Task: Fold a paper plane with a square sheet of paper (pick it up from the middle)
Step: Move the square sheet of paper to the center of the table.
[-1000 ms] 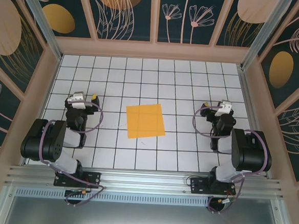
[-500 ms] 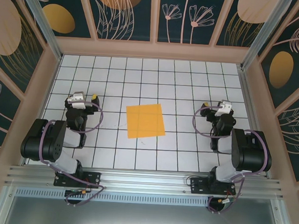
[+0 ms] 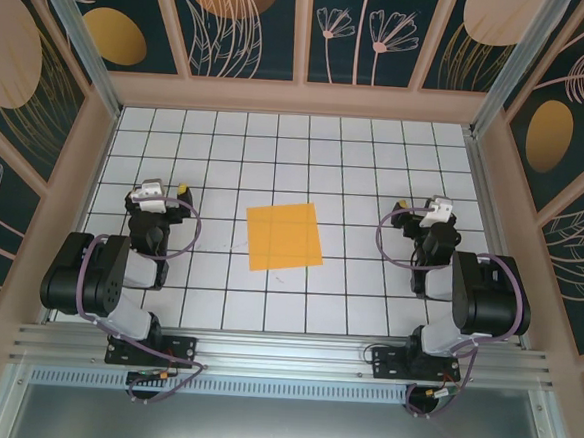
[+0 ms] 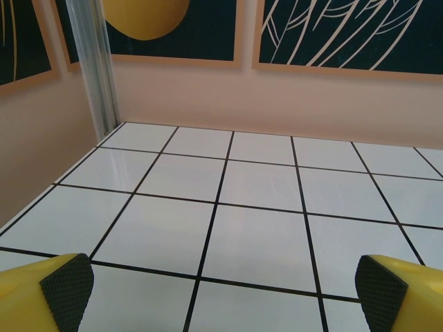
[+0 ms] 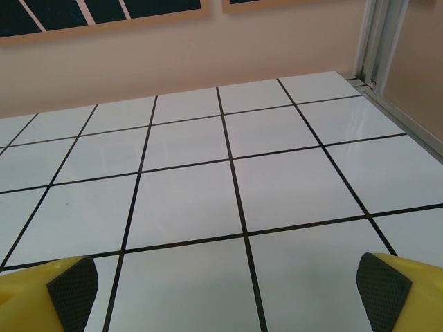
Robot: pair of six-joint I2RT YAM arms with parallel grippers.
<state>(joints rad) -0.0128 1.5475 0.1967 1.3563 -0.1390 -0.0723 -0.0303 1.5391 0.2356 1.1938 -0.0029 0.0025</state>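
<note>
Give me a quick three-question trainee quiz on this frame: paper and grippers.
1. True or false: the orange paper lies flat and unfolded near the middle of the table.
2. The left gripper is: A) open, B) shut on the paper, C) shut on nothing.
3. Fill in: the right gripper holds ____.
Key: 1 true; 2 A; 3 nothing.

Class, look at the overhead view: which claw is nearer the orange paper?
Left, slightly. The left claw sits left of the paper; the right claw sits farther off to its right.
</note>
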